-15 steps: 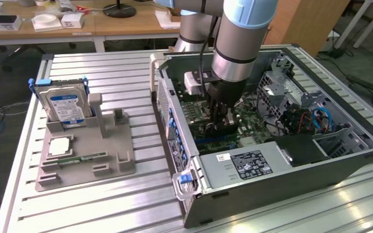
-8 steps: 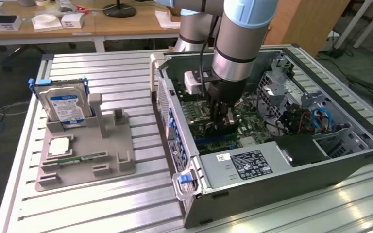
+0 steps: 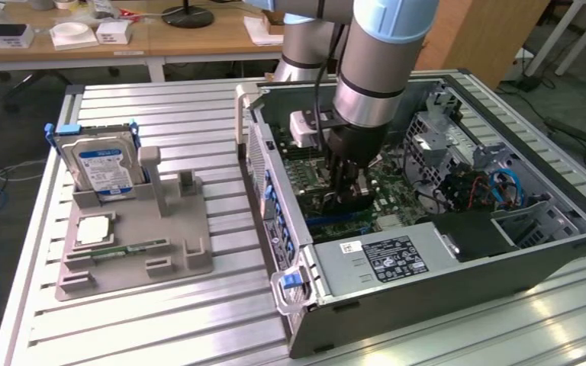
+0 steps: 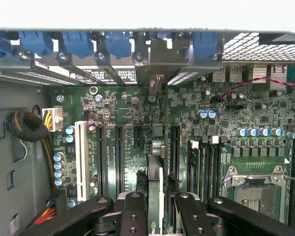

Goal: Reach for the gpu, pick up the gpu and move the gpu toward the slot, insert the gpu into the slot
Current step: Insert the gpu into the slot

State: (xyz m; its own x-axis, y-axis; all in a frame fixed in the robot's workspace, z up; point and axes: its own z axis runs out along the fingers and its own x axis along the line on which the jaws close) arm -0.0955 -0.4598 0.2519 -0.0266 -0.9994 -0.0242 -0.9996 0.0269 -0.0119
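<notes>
Right now the gpu (image 4: 156, 196) stands on its edge between the two black fingers (image 4: 133, 216) of the gripper (image 4: 156, 221), which are clamped on it from both sides. In the wrist view the card runs away from the fingers toward the back wall of the case, its silvery end bracket (image 4: 160, 64) standing against that wall among the blue clips (image 4: 78, 43). It sits over the green motherboard (image 4: 236, 113) at a slot (image 4: 157, 140), though whether its edge is fully seated cannot be told. Several more dark card slots lie alongside, and one white one (image 4: 81, 160) farther off.

In the exterior view the one arm (image 3: 380, 53) reaches down into the open computer case (image 3: 537, 252), the gripper (image 3: 346, 194) low over the board. One square silver processor socket (image 4: 255, 189) lies near the card. On the table (image 3: 171, 107) well apart from the case, toward the exterior view's left, a grey holder (image 3: 130, 259) carries one blue-labelled hard drive (image 3: 104, 164), standing upright, one processor chip (image 3: 94, 229) and one thin memory stick (image 3: 130, 249).
</notes>
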